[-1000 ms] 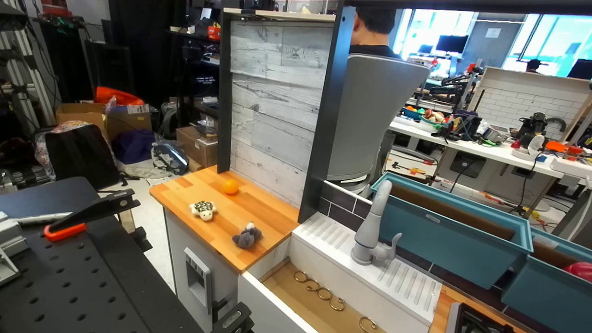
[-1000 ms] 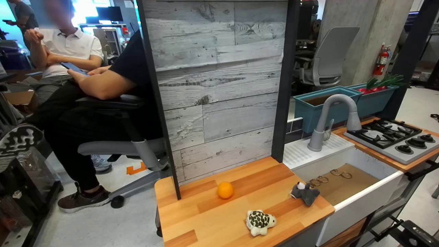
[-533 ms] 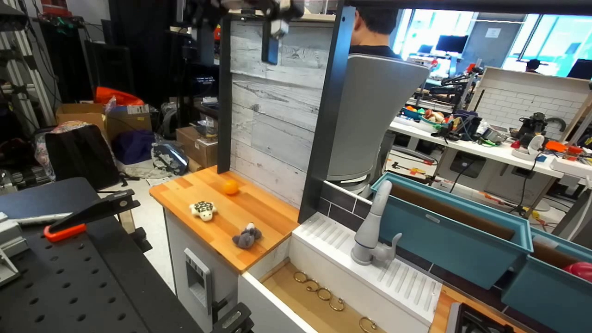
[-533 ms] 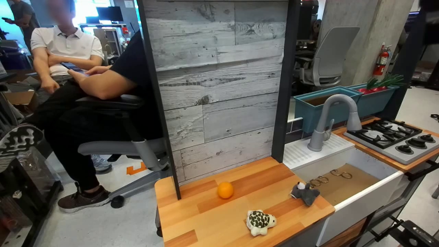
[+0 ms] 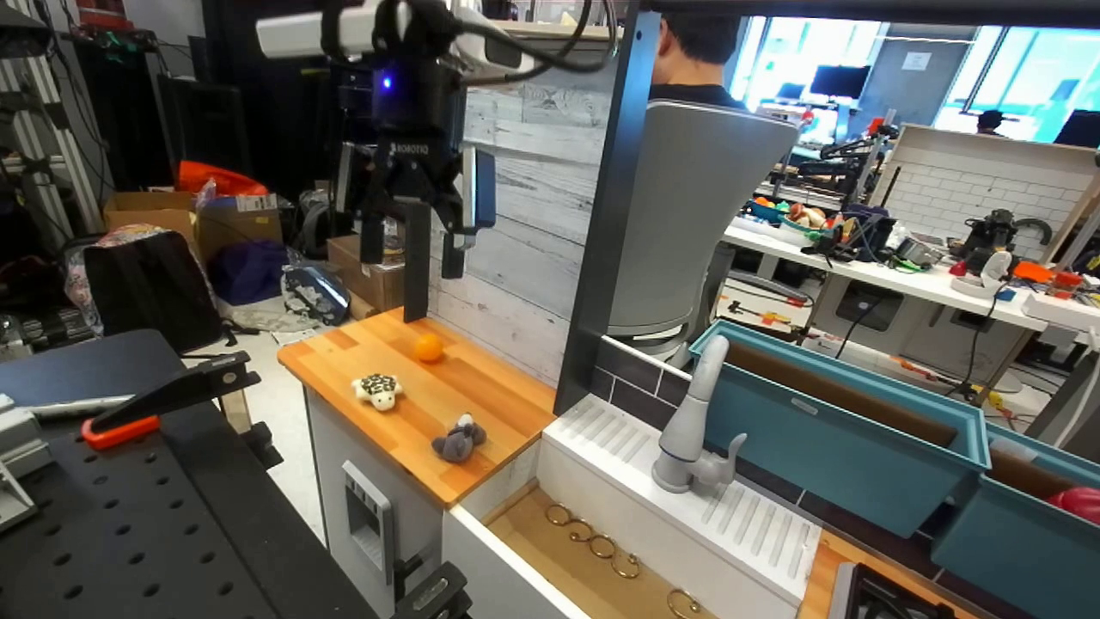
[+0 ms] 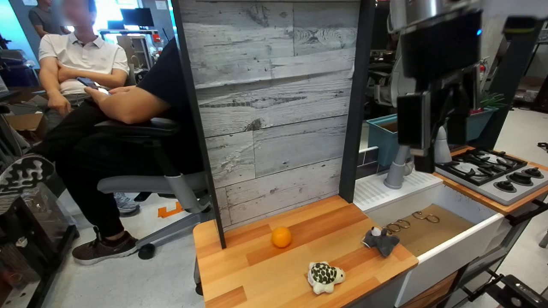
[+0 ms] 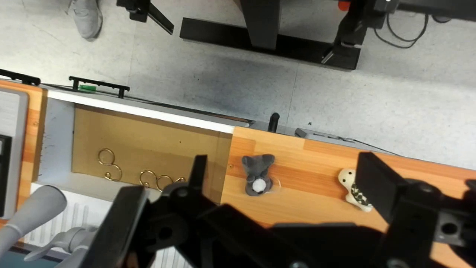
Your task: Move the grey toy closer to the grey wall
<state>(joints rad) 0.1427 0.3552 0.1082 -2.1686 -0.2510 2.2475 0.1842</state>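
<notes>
The grey toy [image 5: 460,440] lies on the wooden counter near its sink-side edge in both exterior views, apart from the wall; it also shows in an exterior view [image 6: 382,242]. The grey wall [image 5: 524,189] of pale planks stands upright along the counter's back edge, also seen in an exterior view [image 6: 274,94]; it is out of the wrist view. My gripper [image 5: 412,258] hangs high above the counter, pointing down, open and empty. In the wrist view its fingers [image 7: 284,160] are wide apart, with the grey toy [image 7: 257,169] below between them.
A white-and-green turtle toy [image 6: 324,277] and an orange ball [image 6: 281,237] share the counter [image 6: 239,273]. The sink [image 6: 432,244] with gold rings adjoins it. A grey faucet [image 5: 696,421] and dark posts [image 5: 593,258] beside the wall rise as obstacles.
My arm and gripper have come into view from above and moved down over the counter area. The toys and the ball have not moved.
</notes>
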